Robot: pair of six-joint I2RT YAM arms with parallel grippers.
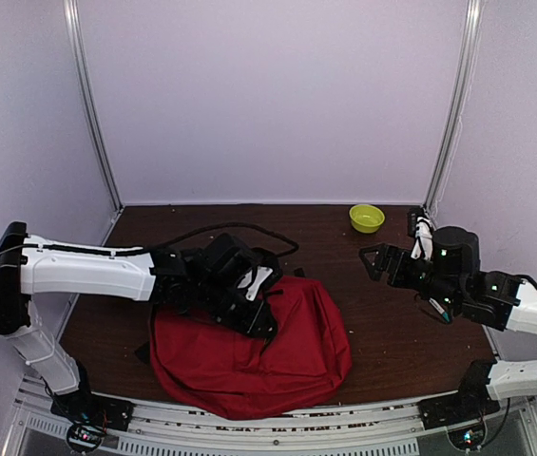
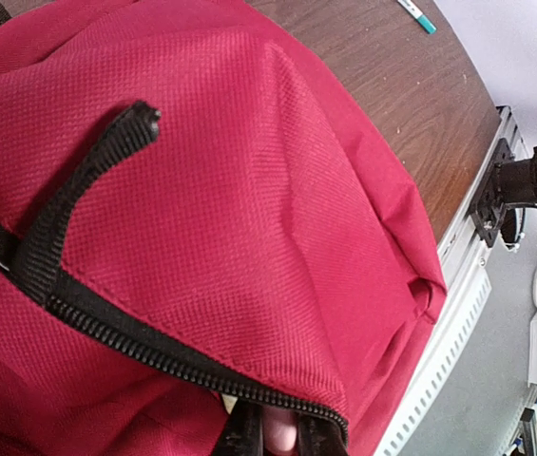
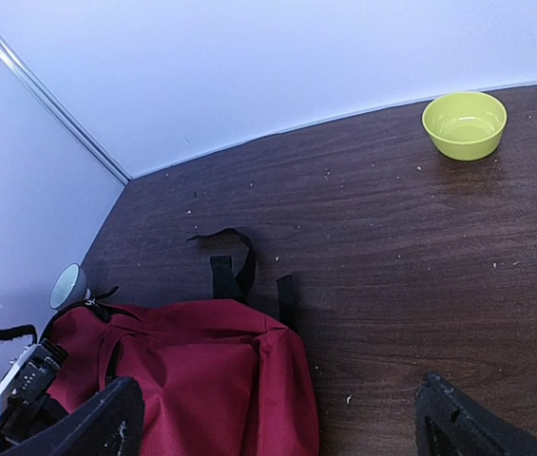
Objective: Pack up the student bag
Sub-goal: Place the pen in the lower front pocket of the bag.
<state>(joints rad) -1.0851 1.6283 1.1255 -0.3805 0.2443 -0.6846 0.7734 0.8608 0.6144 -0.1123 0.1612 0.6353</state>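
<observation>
Top external: student bag on table.

- You have a lime-green bowl standing upright at one o'clock on the dark wooden table, near the back wall.
- Your left wrist view shows a teal-tipped pen lying on the wood at one o'clock.
- Your right wrist view shows a small pale round thing at nine o'clock; what it is cannot be made out.
</observation>
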